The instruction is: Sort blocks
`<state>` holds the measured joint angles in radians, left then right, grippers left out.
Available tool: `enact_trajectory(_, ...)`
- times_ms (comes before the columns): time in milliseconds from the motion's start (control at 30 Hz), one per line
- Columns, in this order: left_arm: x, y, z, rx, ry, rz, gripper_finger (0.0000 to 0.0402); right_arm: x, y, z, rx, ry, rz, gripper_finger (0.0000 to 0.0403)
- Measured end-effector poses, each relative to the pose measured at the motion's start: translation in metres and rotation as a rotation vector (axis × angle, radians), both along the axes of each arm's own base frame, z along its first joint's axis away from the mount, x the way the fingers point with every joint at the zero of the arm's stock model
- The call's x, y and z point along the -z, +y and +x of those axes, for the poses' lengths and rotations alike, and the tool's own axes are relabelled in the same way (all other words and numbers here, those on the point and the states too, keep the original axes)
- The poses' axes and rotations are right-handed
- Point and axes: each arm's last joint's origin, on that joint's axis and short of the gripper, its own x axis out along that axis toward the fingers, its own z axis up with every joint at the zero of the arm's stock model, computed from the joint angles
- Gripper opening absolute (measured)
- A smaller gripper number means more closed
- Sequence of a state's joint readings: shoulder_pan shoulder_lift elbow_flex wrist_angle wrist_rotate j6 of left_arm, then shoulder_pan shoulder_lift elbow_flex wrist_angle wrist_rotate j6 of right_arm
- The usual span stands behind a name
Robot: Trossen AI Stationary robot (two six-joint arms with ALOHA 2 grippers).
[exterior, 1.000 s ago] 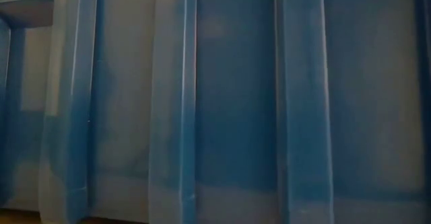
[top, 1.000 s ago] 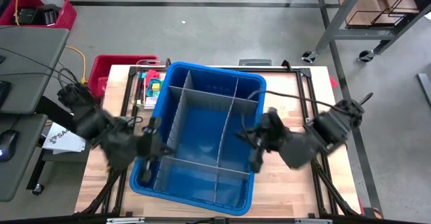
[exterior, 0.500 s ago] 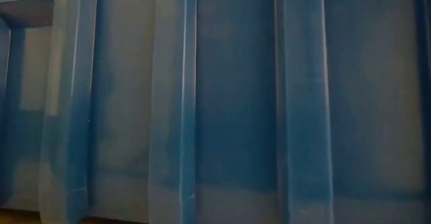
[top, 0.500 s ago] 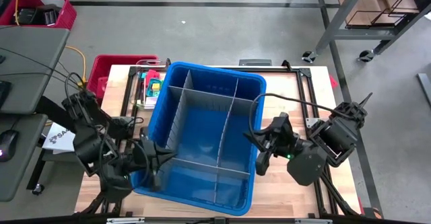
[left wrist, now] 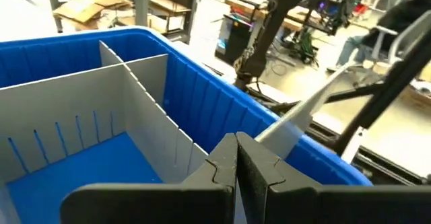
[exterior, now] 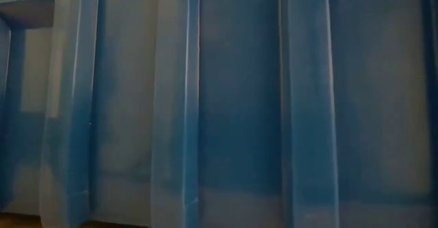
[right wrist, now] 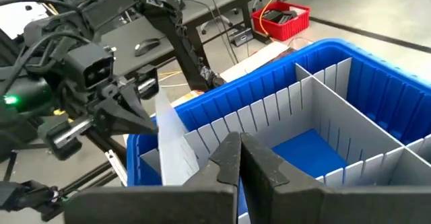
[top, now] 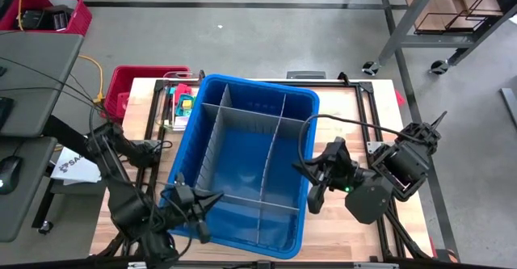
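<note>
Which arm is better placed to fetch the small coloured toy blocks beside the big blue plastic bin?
Left, probably. The small coloured toy blocks lie on its side of the big blue plastic bin, and the left gripper is at that side's near corner. The right gripper is across the bin.

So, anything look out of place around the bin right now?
Yes: one grey divider panel stands tilted above the blue bin's corner rim, out of line with the grid, right by the left claw. The bin also sits skewed on the table.
</note>
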<state>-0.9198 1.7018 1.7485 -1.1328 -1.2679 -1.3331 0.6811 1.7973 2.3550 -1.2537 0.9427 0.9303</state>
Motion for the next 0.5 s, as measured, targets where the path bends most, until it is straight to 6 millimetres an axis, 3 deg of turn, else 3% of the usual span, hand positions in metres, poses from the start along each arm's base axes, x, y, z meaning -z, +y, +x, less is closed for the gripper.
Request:
enact_trajectory(367, 0.026, 0.007, 0.014, -0.05, 0.141, 0.026, 0.0, 0.001, 0.001, 0.0, -0.021, 0.01, 0.03, 0.0)
enact_trajectory(500, 0.025, 0.011, 0.015, -0.042, 0.196, -0.001, 0.0, 0.001, 0.001, 0.0, -0.021, 0.01, 0.03, 0.0)
